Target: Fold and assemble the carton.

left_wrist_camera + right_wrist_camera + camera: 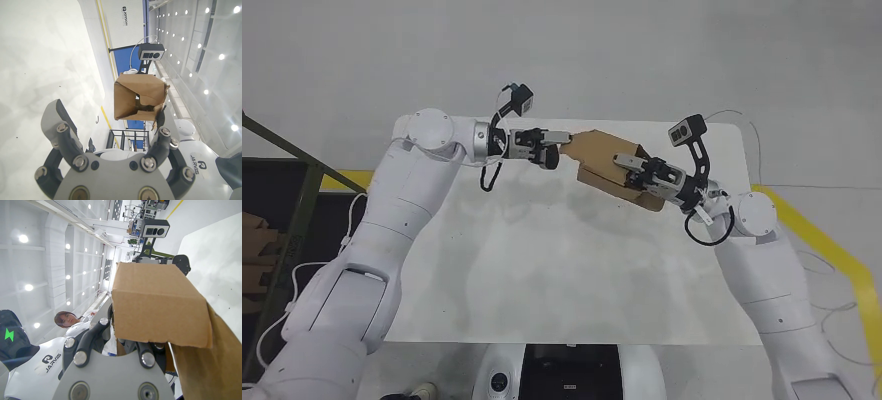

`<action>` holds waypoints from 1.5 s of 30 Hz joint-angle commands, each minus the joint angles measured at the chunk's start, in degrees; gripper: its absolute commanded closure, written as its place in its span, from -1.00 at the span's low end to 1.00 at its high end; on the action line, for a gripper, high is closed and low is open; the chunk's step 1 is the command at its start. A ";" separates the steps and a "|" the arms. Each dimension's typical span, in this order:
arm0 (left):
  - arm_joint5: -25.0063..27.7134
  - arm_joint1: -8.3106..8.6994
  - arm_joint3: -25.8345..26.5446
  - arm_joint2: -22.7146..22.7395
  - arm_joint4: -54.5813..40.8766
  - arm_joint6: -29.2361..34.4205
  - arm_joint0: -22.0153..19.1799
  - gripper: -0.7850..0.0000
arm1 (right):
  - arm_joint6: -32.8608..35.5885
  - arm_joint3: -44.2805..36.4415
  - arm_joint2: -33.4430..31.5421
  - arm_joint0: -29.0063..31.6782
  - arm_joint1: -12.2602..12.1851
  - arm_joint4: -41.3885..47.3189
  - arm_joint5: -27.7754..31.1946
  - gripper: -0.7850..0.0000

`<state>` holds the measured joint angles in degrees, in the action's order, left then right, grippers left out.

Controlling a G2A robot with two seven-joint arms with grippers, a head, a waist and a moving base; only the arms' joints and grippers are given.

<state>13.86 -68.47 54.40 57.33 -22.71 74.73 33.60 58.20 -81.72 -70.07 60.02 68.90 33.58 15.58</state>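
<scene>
White desk with rounded corners, broad and pale under the work. Brown carton over the desk's far half, a little right of centre, between the two grippers (lifted or resting, hard to tell from above). Partly folded into a box, open end turned to the robot's left, one ragged flap loose at a corner, another long flap trailing to the right. Right gripper clamped on the carton's upper side, much of it covered by cardboard in the right wrist view. Left gripper spread wide at the open end, holding nothing, one of its fingers just beside the ragged corner, the other well clear of the cardboard.
</scene>
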 commanded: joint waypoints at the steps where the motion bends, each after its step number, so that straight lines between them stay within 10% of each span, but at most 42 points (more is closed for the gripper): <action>1: -0.22 -0.14 -0.23 -0.39 -0.09 0.15 -0.16 -1.00 | 0.26 -0.15 0.02 0.10 0.00 0.60 -0.25 1.00; 45: 1.23 -2.06 -2.41 -4.43 -0.83 2.72 -1.99 -1.00 | 0.71 -0.34 0.01 0.38 -0.17 1.61 -2.14 1.00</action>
<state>14.98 -70.55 52.09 52.83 -23.61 77.48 31.61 58.98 -82.13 -70.04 60.41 68.76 35.41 13.52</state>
